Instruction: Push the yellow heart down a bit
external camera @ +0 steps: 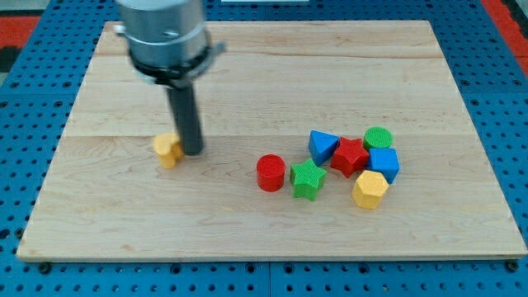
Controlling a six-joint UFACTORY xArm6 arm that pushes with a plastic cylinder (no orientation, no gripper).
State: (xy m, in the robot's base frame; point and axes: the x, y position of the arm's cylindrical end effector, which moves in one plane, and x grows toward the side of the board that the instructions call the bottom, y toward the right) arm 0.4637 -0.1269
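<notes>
You get bright, even light from overhead on the pale wooden board point(272, 74), with no glare. Shadows stay short and soft: one hugs my tip point(193, 152), faint ones sit under the blocks to its right. The grey housing point(162, 29) above looks slightly blurred.

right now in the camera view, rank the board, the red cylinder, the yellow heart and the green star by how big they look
1. Wooden board, by far the largest.
2. Red cylinder and green star: they look about alike, so I won't rank them.
3. Yellow heart, smallest, though my tip beside it, on the view's right, hides part of it.
</notes>
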